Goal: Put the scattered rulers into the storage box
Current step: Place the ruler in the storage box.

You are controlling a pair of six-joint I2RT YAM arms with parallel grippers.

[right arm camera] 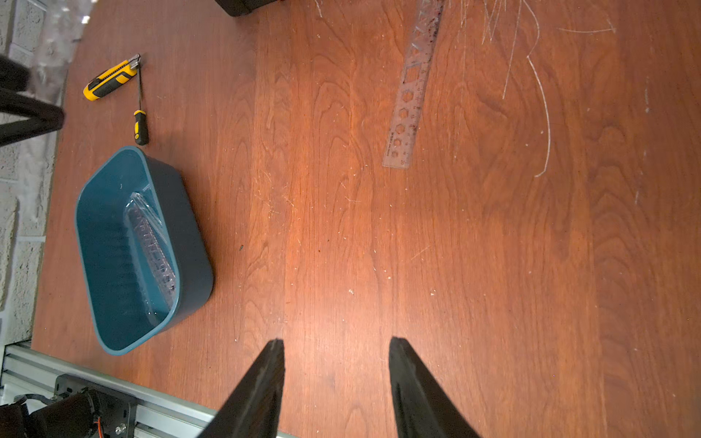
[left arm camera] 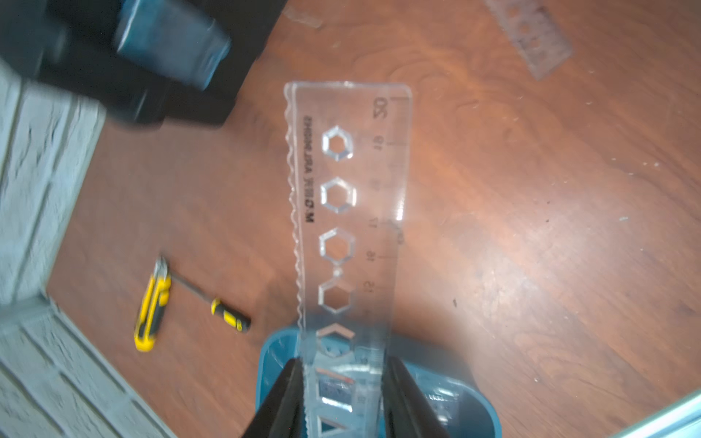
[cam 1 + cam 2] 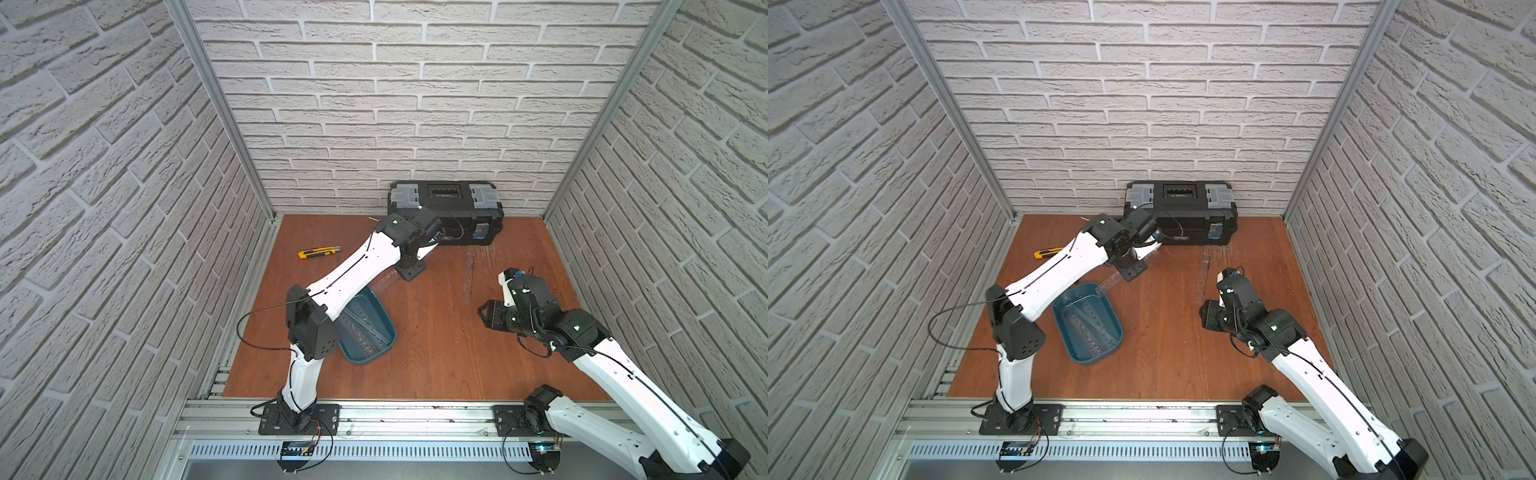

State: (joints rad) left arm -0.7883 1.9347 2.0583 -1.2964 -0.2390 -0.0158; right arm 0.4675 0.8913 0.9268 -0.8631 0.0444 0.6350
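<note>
Wooden tabletop (image 2: 531, 246); ruler (image 2: 349, 170) in left pincer (image 2: 343, 360), visible in wrist and top views.

Both top views look steeply down from the front onto the whole table (image 3: 436, 353). The wrist cameras sit nearer, both catching the storage box (image 1: 189, 265); the blurred left one seemingly faces rearward.

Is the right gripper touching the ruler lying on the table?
Apart. The right wrist view shows the open right gripper with bare tabletop between its fingertips and the ruler.
</note>
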